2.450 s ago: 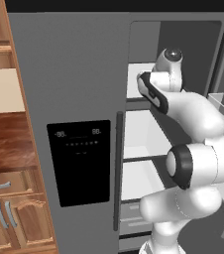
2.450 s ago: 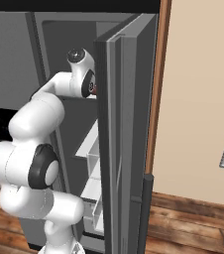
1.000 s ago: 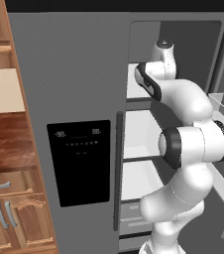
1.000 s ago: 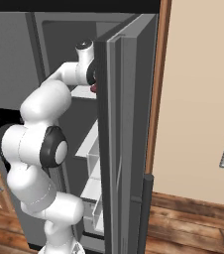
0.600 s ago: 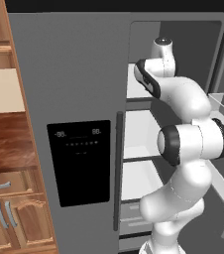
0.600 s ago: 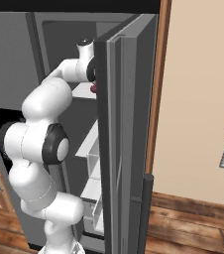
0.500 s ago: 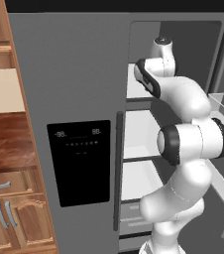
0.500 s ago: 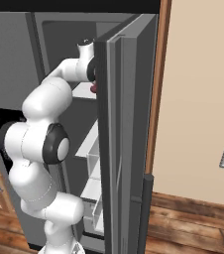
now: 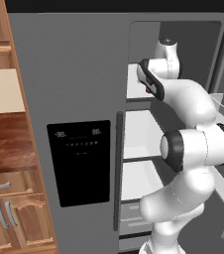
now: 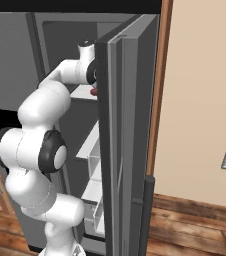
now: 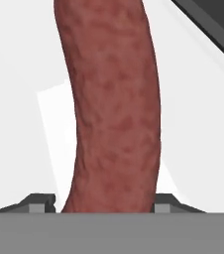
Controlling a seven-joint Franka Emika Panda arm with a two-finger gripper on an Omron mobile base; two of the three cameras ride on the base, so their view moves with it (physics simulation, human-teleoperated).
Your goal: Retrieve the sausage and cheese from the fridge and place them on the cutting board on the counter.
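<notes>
The sausage (image 11: pixel 111 109), a dark red-brown curved link, is held in my gripper just above a white shelf of the fridge (image 9: pixel 74 74). In the hand view it runs up from between my fingertips. My gripper (image 11: pixel 104 203) reaches into the upper right compartment, one finger (image 11: pixel 40 201) tight against each side of the sausage. A bit of the sausage (image 10: pixel 93 92) peeks out past the edge of the open door in the right base view. The counter (image 9: pixel 5 144) is at the left. The cheese and the cutting board are out of view.
The fridge's open right door (image 10: pixel 130 125) stands close beside my arm, with white door bins (image 10: pixel 92 145) on its inside. White shelves (image 9: pixel 141 134) and drawers (image 9: pixel 134 213) lie below my hand. Light wood cabinets (image 9: pixel 15 218) sit under the counter.
The jaws have closed in from wide open onto the sausage. The arm has risen a little at the upper shelf and begun to draw back.
</notes>
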